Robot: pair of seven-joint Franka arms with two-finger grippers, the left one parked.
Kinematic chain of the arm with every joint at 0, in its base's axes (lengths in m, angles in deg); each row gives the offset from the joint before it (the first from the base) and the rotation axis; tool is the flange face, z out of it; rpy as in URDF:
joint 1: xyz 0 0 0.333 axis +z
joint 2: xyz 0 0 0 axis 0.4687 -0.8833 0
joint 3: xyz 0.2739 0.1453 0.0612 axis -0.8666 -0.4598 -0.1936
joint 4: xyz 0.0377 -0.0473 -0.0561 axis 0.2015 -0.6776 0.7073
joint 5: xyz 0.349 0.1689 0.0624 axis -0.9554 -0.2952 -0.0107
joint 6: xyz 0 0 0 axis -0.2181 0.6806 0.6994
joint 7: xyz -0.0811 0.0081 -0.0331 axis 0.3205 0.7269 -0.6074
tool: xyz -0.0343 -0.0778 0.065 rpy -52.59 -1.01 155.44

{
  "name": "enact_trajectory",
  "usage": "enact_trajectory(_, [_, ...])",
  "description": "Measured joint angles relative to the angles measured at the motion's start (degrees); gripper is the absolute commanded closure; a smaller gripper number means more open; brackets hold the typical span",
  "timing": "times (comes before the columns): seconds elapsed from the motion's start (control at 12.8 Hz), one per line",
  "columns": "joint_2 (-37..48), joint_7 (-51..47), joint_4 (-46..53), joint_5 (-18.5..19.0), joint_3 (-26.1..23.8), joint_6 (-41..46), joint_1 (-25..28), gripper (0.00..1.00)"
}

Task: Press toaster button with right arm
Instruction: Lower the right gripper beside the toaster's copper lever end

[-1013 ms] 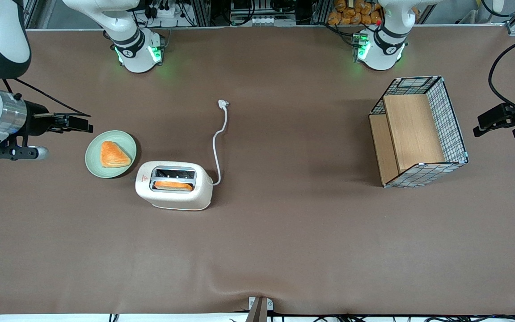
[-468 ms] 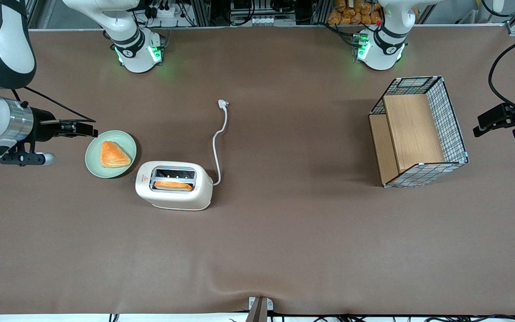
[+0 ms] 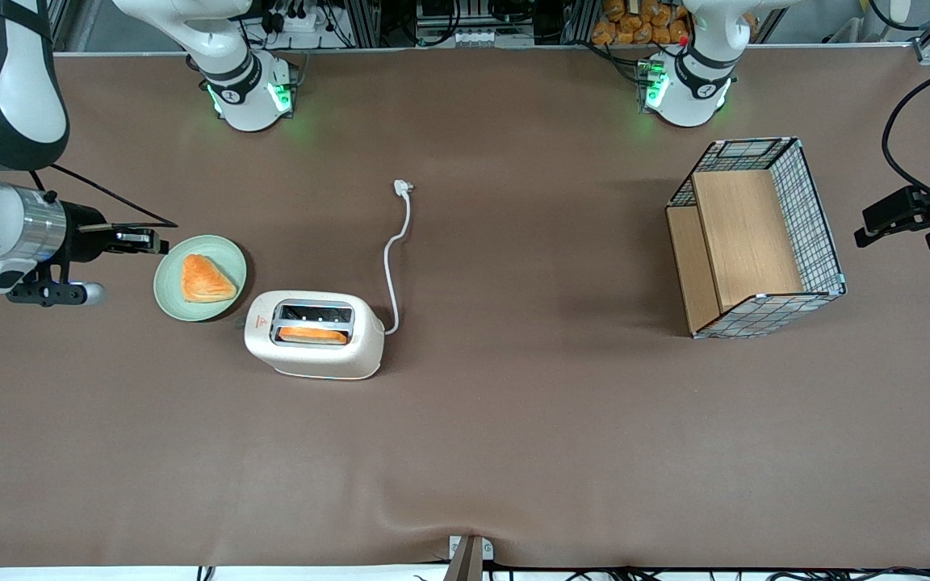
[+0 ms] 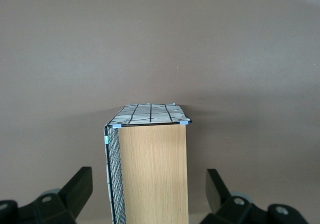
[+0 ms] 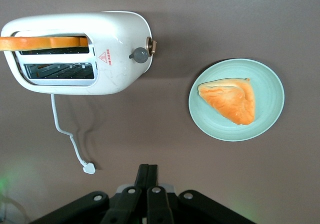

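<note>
Front view: my end effector [image 3: 144, 240] hovers just beside plate [image 3: 200, 277], fingers pressed together, holding nothing. One toaster [image 3: 314, 335] on surface [image 3: 513, 420], nearer camera than plate; one slice [image 3: 313, 334] in slot, one pastry [image 3: 205, 279] on plate, one basket [image 3: 756, 238] toward parked arm's end.

Right wrist view: toaster button [image 5: 140, 55] juts from narrow end facing plate. Judge button small, stiff, springy; toaster light (may slide), so push knob top squarely.
</note>
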Motion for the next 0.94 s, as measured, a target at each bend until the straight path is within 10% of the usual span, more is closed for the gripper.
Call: enact_trajectory(0.94, [-2.65, 0.01, -0.05, -0.72, 0.01, -1.81, -0.01, 1.0])
